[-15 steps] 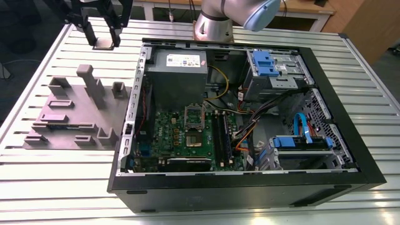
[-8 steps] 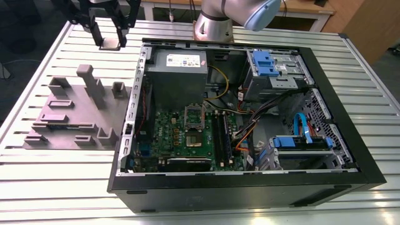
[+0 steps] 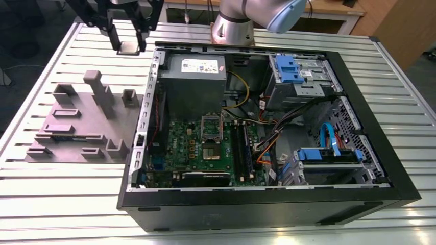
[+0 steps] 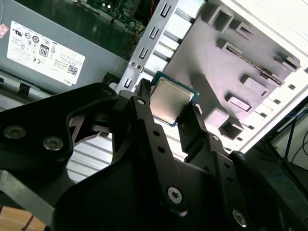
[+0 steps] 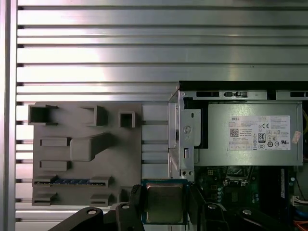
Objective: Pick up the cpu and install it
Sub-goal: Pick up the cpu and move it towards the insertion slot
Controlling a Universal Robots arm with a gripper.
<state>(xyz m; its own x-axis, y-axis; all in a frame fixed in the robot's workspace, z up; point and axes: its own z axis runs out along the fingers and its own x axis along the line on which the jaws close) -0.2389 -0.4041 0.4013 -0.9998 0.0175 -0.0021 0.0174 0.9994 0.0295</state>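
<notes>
Found the end effector clamped on the cpu, one black finger pressed to each of two opposite edges. Saw the chip's silvery metal top in both wrist views, with a thin green rim round it. Placed the cpu up off the bench, over the ribbed metal slats just outside the open computer case, at the corner nearest the power supply. Noted the grey moulded fixture lying flat on the bench toward the exterior view's left of the case, apart from the held chip, its slots and posts facing up. Logged the green motherboard inside the case beyond the power supply, with the framed socket on it, well apart from the cpu. Marked blue drive brackets at the exterior view's right of the case.
</notes>
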